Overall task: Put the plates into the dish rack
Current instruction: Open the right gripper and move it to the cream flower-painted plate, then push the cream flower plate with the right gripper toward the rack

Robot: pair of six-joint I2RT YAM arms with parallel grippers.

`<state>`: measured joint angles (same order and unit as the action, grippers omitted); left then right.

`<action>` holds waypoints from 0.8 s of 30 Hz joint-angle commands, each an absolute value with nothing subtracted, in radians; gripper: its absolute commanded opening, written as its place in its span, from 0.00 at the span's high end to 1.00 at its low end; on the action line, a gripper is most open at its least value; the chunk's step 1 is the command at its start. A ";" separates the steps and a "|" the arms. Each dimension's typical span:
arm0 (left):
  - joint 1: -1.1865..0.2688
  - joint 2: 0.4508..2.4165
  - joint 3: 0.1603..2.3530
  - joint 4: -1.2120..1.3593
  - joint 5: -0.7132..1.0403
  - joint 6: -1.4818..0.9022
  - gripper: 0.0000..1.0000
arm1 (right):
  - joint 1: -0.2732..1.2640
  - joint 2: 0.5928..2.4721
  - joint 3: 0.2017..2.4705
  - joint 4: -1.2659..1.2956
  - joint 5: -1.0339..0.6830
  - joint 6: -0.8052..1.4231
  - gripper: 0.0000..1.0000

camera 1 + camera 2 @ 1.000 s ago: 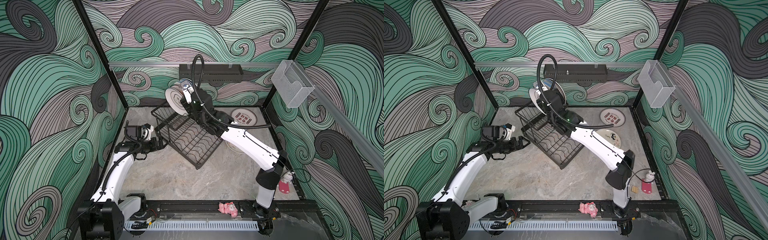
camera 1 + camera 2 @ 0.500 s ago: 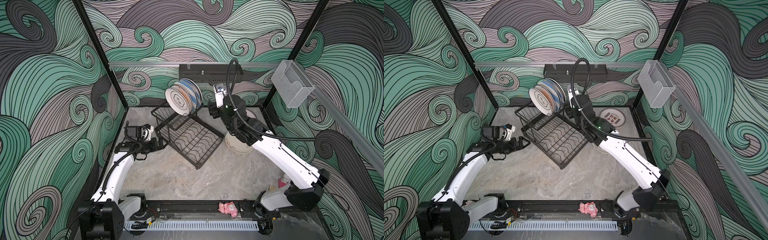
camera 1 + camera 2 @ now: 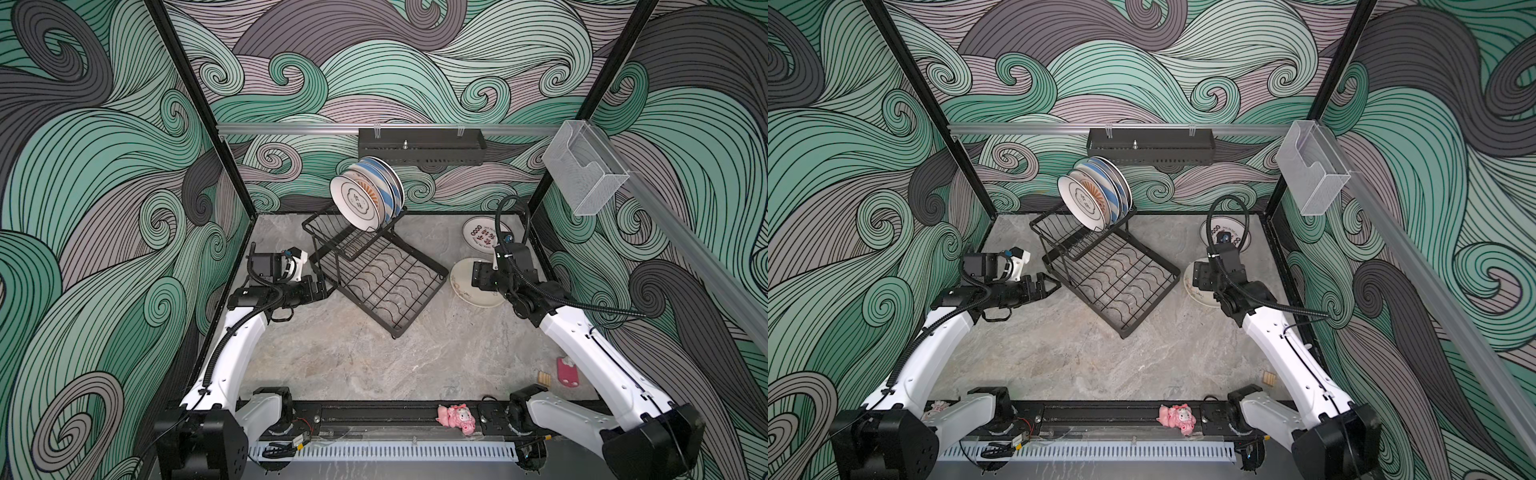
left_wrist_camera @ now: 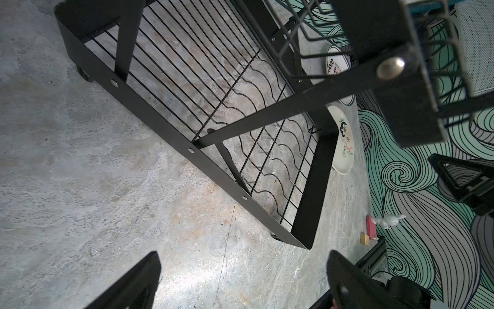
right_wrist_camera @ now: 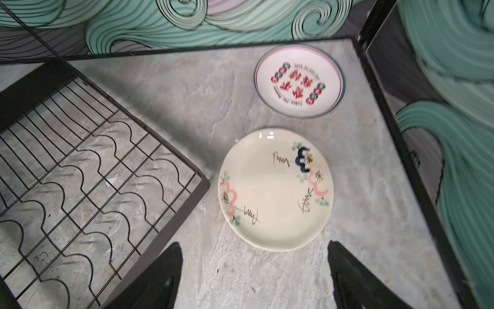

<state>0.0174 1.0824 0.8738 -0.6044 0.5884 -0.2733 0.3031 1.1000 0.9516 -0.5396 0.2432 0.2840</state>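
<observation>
- While most plates stand on edge in the dish rack's raised basket, two lie flat beside it.
- Right gripper hovers over the cream doodled plate, jaws wide and empty, likely lining up a pickup.
- Left gripper, open and empty, waits by the rack, perhaps to steady it.

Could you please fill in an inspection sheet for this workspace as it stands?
Surface: grey marbled tabletop, no spills seen.
Job's things: dish rack holds several plates upright in its raised basket; cream doodle plate and red-lettered plate lie flat beside it.
Clutter: pink plush toy on front rail; red item, wooden block near right edge.
Grippers: left gripper, right gripper: jaws open, empty.
Cables: black hose loops above right arm.
Surroundings: wave-patterned walls, black wall tray, clear box.
</observation>
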 commanded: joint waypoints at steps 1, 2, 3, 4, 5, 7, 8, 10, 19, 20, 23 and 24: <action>0.021 1.062 0.861 -0.581 0.614 -0.276 0.01 | 0.236 1.114 0.903 -0.478 0.069 0.366 0.12; 0.021 1.060 0.861 -0.581 0.614 -0.275 0.01 | 0.218 1.125 0.889 -0.453 0.043 0.374 0.12; 0.020 1.059 0.859 -0.582 0.613 -0.275 0.02 | 0.204 1.136 0.877 -0.435 0.031 0.379 0.10; 0.020 1.057 0.858 -0.581 0.613 -0.275 0.01 | 0.188 1.152 0.869 -0.415 0.024 0.384 0.08; 0.021 1.056 0.858 -0.581 0.611 -0.275 0.01 | 0.175 1.168 0.869 -0.403 0.016 0.384 0.08; 0.020 1.055 0.858 -0.581 0.606 -0.274 0.02 | 0.159 1.204 0.878 -0.390 0.014 0.375 0.07; 0.021 1.055 0.858 -0.583 0.603 -0.274 0.01 | 0.151 1.220 0.887 -0.386 0.012 0.369 0.07; 0.021 1.056 0.857 -0.583 0.603 -0.273 0.02 | 0.139 1.245 0.898 -0.370 0.008 0.365 0.07; 0.021 1.056 0.860 -0.586 0.602 -0.272 0.01 | 0.086 1.425 0.939 -0.270 -0.132 0.411 0.06; 0.021 1.056 0.861 -0.586 0.601 -0.271 0.02 | 0.083 1.450 0.948 -0.273 -0.146 0.412 0.06; 0.021 1.052 0.859 -0.589 0.595 -0.271 0.02 | 0.083 1.515 0.970 -0.278 -0.178 0.414 0.06; 0.021 1.049 0.859 -0.589 0.595 -0.271 0.01 | 0.083 1.530 0.973 -0.277 -0.185 0.414 0.06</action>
